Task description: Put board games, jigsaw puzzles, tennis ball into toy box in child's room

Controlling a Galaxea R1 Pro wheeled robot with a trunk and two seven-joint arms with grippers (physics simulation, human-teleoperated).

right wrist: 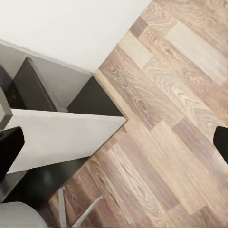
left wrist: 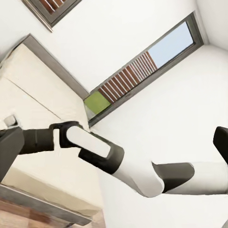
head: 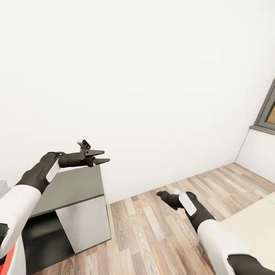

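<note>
Left hand [head: 100, 157]: black, two flat tapered fingers spread well apart, pointing right, raised just above the far right corner of a low bench [head: 76, 187]. Behind it, a black forearm sleeve with a white panel, then a smooth white upper arm.

Right hand [head: 159, 194]: black too, lower and nearer, out over the floor [head: 152, 236]; in the right wrist view, two dark fingertips at opposite edges, so wide apart.

One bench at near left: matte dark grey slab top with square edges, one pale white-grey side panel, a dark hollow beneath.

Floor of wood planks, brown and tan grain in staggered strips, open between bench and bed. One plain white wall [head: 152, 76] behind.

One bed [head: 254, 221] at near right: plain beige mattress corner, close by the right arm. One dark-framed window [head: 267, 110] at far right.
</note>
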